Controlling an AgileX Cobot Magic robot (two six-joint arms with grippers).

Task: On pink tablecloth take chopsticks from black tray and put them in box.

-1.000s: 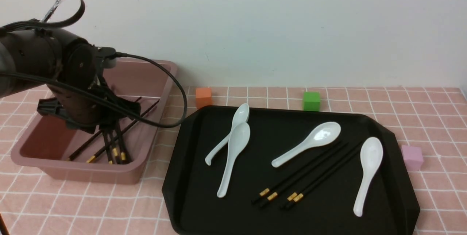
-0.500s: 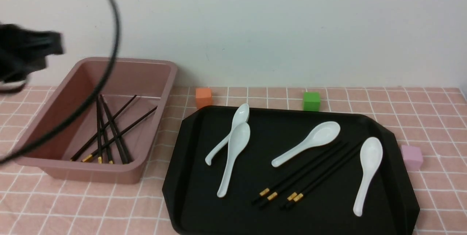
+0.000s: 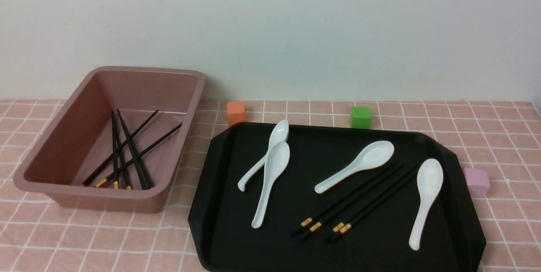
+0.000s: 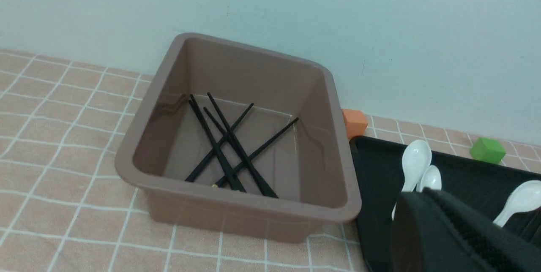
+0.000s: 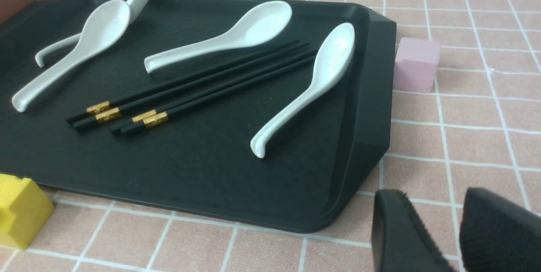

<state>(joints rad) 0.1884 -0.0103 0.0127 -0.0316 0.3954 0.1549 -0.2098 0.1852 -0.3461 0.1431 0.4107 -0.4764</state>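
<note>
Workspace, with twelve o'clock pointing away from the front camera. The black tray (image 3: 262, 251) rests on the pink tablecloth (image 3: 84, 238); the box (image 3: 105, 202) stands apart from it, between nine and ten o'clock of the tray's centre. Four chopsticks (image 3: 353, 198) lie in the tray, side by side in two close pairs, gold bands toward seven to eight o'clock and thin ends toward one to two o'clock. Further black chopsticks (image 3: 133, 147) lie crossed over one another inside the box.

Neither gripper appears in the front view. Left gripper (image 4: 422, 198): fingers clenched together, holding nothing; the box's chopsticks lie well apart from the fingertips, enclosed by the box walls. Right gripper (image 5: 436, 198): fingers released, a gap between them showing bare cloth; the tray's chopsticks lie well apart from these fingertips, on the other side of the tray's rim. Neither pair of fingers touches a chopstick.

Accessory items: four white spoons share the tray. Two overlap (image 3: 274, 166) toward nine to ten o'clock, one (image 3: 367, 158) lies between twelve and one, and one (image 3: 426, 191) near three. Outside the rim are an orange cube (image 3: 236, 113) between ten and eleven, a green cube (image 3: 361, 117) near twelve and a pink cube (image 3: 477, 182) near three. A yellow cube (image 5: 23, 210), partly cropped, is seen beside the tray in the right wrist view.
</note>
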